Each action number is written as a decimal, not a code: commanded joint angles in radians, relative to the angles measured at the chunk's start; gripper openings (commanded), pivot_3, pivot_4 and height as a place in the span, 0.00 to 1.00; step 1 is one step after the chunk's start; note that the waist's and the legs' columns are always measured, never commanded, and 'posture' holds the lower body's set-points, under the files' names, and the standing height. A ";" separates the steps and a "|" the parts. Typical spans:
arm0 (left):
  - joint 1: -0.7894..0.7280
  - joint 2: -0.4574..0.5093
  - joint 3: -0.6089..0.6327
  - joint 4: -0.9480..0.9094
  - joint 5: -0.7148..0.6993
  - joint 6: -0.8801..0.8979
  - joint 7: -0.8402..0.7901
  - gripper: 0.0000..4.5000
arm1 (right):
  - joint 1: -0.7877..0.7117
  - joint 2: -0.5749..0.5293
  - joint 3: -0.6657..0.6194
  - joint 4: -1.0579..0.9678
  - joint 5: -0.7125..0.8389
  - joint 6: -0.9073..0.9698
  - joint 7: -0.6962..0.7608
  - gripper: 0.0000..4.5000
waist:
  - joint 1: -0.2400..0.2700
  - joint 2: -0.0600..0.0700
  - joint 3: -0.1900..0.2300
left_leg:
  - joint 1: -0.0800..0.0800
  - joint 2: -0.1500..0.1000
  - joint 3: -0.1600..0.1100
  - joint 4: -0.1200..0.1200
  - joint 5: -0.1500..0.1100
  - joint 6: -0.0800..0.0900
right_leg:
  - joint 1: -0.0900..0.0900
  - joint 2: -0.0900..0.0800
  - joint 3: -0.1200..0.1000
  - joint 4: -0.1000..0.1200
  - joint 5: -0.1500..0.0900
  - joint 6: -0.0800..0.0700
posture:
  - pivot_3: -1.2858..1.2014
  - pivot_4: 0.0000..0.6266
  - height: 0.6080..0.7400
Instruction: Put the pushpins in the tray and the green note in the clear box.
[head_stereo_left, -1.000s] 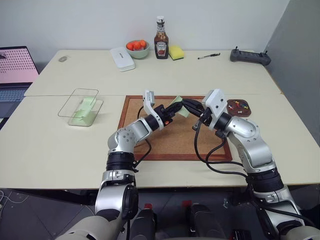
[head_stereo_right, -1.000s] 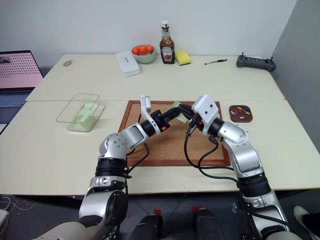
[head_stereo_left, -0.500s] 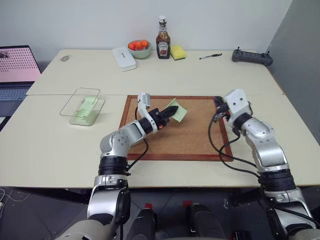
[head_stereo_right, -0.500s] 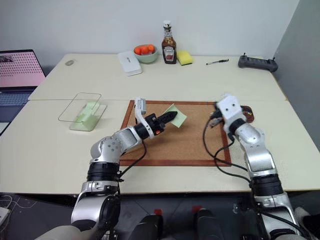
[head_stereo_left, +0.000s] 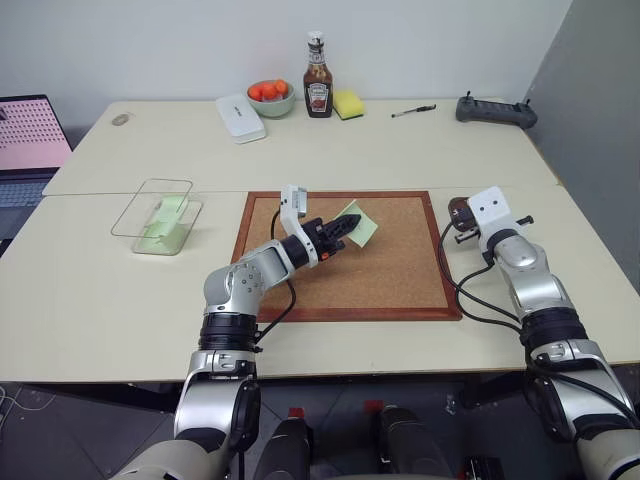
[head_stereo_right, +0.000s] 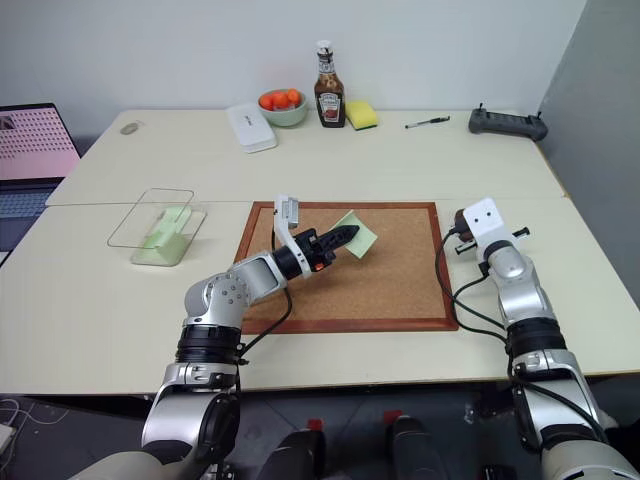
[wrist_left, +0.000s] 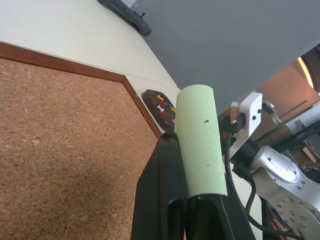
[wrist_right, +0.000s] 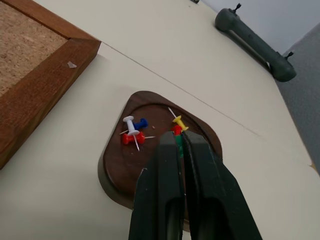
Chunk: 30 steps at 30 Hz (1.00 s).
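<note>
Right wrist view: right gripper (wrist_right: 179, 145) pinches a green pushpin (wrist_right: 178, 141) above the tray (wrist_right: 120, 170) by the table's right edge, release next; left gripper (head_stereo_left: 345, 226) grips the green note (head_stereo_left: 362, 226).

Both arms forward, fingers (wrist_right: 177, 145) pressed together

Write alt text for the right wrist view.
The right gripper, fingers shut on a green pushpin, hangs just over the dark brown tray that already holds white, blue, red and yellow pushpins. The tray sits on the cream table beside a corner of the corkboard.
</note>
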 joint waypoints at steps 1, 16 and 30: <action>-0.022 0.004 0.008 -0.052 -0.006 -0.017 0.000 0.00 | -0.051 -0.011 -0.003 0.055 -0.014 -0.046 -0.024 0.16 | 0.000 0.000 0.000 | 0.000 0.000 0.000 0.000 0.000 0.000 | 0.000 0.000 0.000 0.000 0.000 0.000 | 0.52 0.24 1.00; -0.030 0.005 0.014 -0.049 -0.006 -0.025 0.006 0.00 | -0.058 -0.017 -0.028 -0.042 0.007 -0.053 -0.025 0.54 | -0.003 0.000 0.000 | 0.000 0.000 0.000 0.000 0.000 0.000 | 0.000 0.000 0.000 0.000 0.000 0.000 | 0.52 0.24 1.00; -0.019 0.368 -0.031 -0.198 0.306 -0.183 0.096 0.00 | 0.109 0.048 0.046 -0.678 0.373 0.059 0.459 0.54 | -0.015 0.001 0.000 | 0.001 0.002 -0.001 0.000 0.000 0.000 | 0.000 0.001 0.000 0.001 0.000 0.000 | 0.52 0.24 1.00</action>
